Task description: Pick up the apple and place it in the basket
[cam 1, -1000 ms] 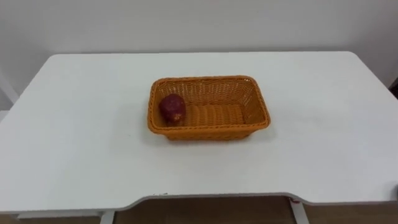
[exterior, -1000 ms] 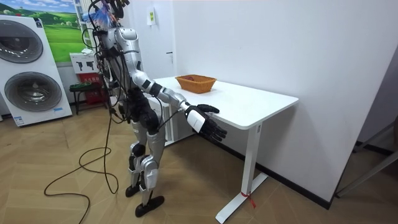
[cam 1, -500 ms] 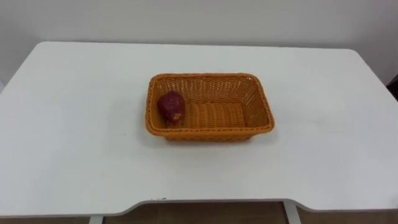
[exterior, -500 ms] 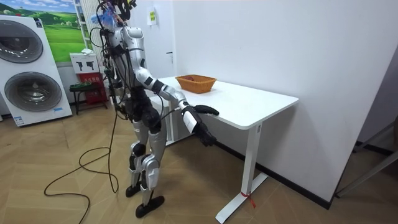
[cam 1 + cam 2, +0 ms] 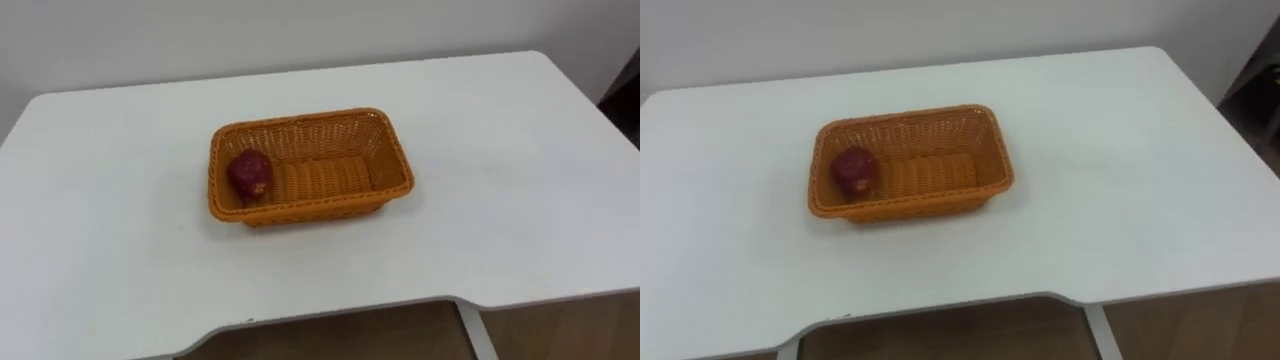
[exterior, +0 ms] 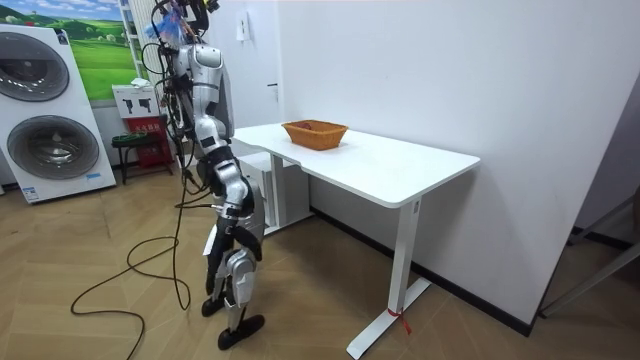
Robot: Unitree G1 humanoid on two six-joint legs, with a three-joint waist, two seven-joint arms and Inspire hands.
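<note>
**Apple sitting in the basket, arm hanging low**

A dark red apple point(image 5: 250, 174) is lying inside the orange wicker basket point(image 5: 300, 122), tucked against its left end wall, with the remaining floor of the basket showing bare weave. The basket is sitting near the middle of the white counter point(image 5: 500, 200), well apart from every edge. In the room view the robot is standing upright on the wooden floor beside the counter's left end. Its right robot hand point(image 6: 243, 212) is hanging by its hip, clear of the counter; whether it is spread or pressed together cannot be told.
</note>
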